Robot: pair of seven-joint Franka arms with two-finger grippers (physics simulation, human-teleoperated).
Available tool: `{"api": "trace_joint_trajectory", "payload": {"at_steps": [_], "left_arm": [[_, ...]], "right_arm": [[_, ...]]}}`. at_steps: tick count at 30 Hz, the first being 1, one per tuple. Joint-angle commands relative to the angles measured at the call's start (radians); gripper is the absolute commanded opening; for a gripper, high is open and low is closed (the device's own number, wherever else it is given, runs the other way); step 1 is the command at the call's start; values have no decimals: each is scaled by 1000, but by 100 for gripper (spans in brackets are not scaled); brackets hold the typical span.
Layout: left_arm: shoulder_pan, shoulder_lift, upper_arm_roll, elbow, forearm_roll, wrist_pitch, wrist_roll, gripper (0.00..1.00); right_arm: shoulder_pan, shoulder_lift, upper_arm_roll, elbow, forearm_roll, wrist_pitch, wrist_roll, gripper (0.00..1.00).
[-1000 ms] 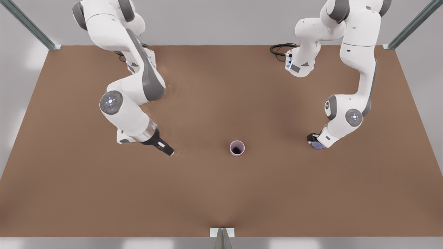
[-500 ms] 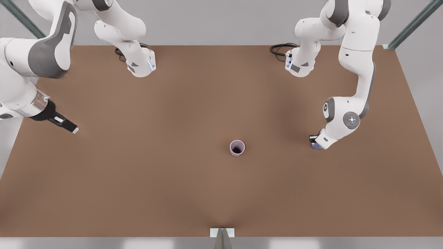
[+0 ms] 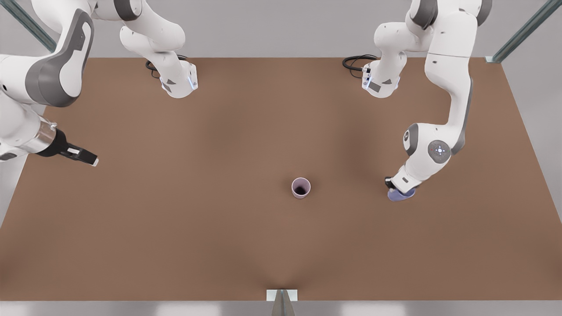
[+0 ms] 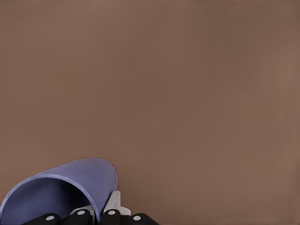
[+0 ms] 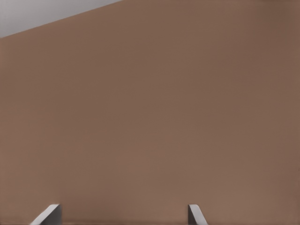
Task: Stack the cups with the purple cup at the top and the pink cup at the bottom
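At front view's right, left tool [image 3: 393, 188] grips purple cup [image 3: 400, 195]; pink cup [image 3: 301, 188] upright mid-worktop [image 3: 246, 245], path between bare. Right tool [image 3: 88, 156], fingers apart, waits far off.

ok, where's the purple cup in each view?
Front view: purple cup at the front view's right, right of the pink cup.
Left wrist view: up close, its wall pinched by the left claw.
Right wrist view: the open right claw faces the brown table.
Shared landmark: the brown table.

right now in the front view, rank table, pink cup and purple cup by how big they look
1. table
2. pink cup and purple cup: unsure, the purple one is partly hidden by the left tool holding it.
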Motion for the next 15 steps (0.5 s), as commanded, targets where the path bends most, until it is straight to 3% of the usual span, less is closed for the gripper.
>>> {"api": "trace_joint_trajectory", "payload": {"at_steps": [1,8,15], "left_arm": [[-34,3,0,52,2,-107,-48,21],[-276,106,0,395,126,-412,-430,21],[-472,169,0,540,125,-465,-685,21]], "right_arm": [[4,2,0,1,3,-5,-153,100],[2,9,-1,9,3,18,-152,100],[7,9,2,7,4,16,-153,100]]}}
